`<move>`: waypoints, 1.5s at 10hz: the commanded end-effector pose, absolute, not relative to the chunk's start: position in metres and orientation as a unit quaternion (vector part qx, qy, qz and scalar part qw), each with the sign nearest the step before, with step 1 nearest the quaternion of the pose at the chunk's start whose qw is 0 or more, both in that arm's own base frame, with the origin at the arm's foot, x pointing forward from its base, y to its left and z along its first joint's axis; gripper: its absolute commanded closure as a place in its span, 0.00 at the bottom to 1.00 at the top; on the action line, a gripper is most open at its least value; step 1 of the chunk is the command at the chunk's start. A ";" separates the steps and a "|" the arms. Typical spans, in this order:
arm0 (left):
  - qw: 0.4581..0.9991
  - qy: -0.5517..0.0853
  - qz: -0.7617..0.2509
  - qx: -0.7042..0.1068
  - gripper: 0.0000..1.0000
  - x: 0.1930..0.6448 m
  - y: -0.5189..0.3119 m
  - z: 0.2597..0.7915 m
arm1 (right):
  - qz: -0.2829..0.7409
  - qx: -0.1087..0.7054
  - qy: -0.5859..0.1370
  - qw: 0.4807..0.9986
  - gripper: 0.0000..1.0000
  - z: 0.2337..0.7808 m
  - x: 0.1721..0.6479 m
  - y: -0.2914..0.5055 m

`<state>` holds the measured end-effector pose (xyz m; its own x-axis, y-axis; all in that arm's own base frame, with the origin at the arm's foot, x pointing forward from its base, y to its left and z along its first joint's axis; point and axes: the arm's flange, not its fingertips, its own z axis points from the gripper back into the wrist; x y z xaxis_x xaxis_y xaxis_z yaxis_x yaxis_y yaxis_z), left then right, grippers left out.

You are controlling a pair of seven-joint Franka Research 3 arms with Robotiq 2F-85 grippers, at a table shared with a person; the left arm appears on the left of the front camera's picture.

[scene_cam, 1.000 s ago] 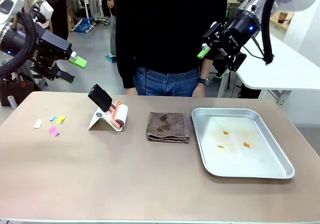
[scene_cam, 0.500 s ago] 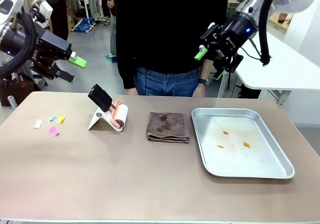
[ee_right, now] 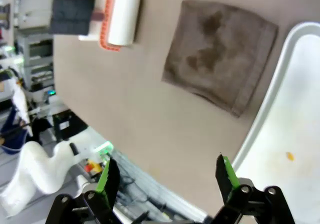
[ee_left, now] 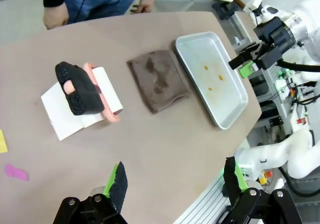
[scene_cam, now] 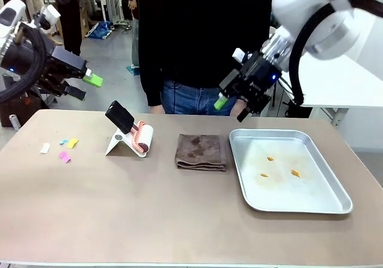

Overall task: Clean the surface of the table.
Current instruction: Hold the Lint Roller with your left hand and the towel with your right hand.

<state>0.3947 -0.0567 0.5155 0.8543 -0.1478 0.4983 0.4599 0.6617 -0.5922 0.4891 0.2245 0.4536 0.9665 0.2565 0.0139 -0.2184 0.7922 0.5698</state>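
Right arm [scene_cam: 311, 17] has swung down toward the folded cloth [scene_cam: 201, 152], jaws spread, presumably to take it for wiping. Left arm [scene_cam: 27, 58] hangs well left of the cloth, jaws spread. The worktop [scene_cam: 149, 214] lies beneath the cloth, paper scraps [scene_cam: 64, 156] littering it to the cloth's left.

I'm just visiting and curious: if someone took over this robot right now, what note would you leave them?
Both open, empty: left gripper raised at the table's left end, right gripper raised near the brown cloth and metal tray.
On the table: paper scraps left, lint roller on its stand, brown cloth centre, metal tray with orange crumbs right.
Nothing cleaned yet; scraps are left to clear.
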 end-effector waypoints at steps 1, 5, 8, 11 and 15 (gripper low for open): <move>0.898 -0.196 -0.197 -0.342 0.00 0.404 -0.074 0.496 | 0.149 0.297 0.010 0.943 0.00 0.433 0.476 0.227; 0.937 -0.132 -0.212 -0.246 0.00 0.449 -0.084 0.469 | 0.137 0.295 0.040 0.945 0.00 0.408 0.480 0.250; 0.953 -0.124 -0.184 -0.206 0.00 0.468 -0.091 0.456 | 0.118 0.319 0.059 0.938 0.00 0.399 0.487 0.271; 0.972 -0.123 -0.124 -0.159 0.00 0.491 -0.101 0.427 | 0.116 0.320 0.031 0.940 0.00 0.392 0.491 0.281; 0.971 -0.132 -0.107 -0.167 0.00 0.497 -0.093 0.413 | 0.127 0.311 0.031 0.941 0.00 0.394 0.492 0.276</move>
<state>0.5064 -0.0931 0.4114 0.9543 -0.1167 0.2753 0.2044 0.9265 -0.3160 0.4938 0.2761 0.3914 0.9688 0.2472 0.0171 -0.2090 0.7783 0.5921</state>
